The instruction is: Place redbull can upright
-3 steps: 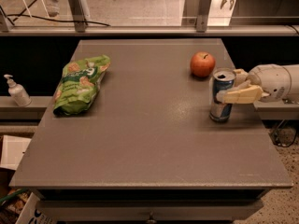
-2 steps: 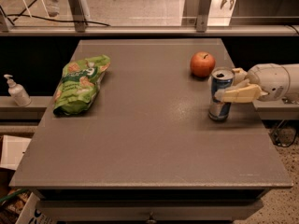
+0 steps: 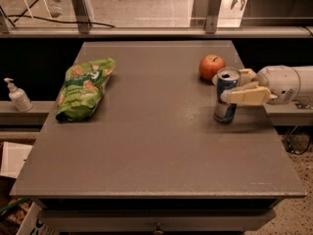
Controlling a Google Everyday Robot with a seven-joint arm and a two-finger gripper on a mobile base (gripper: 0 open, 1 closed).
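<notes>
Hand [image 3: 232,86] came in from the right on its smooth white arm, cream plastic fingers [image 3: 244,96] letting go of the redbull can [image 3: 226,109], one flat finger across the front, the other behind the rim. Big matte grey-brown bench [image 3: 156,151] carried everything, its surface flat and faintly speckled. On the left side lay the crinkly green snack bag [image 3: 82,88], glossy and puffed. The slim blue-and-silver metal cylinder stood upright near the right edge, open top up. Just behind it sat the round red apple [image 3: 211,66]. Off the bench, left, stood a small white pump bottle [image 3: 18,96].
</notes>
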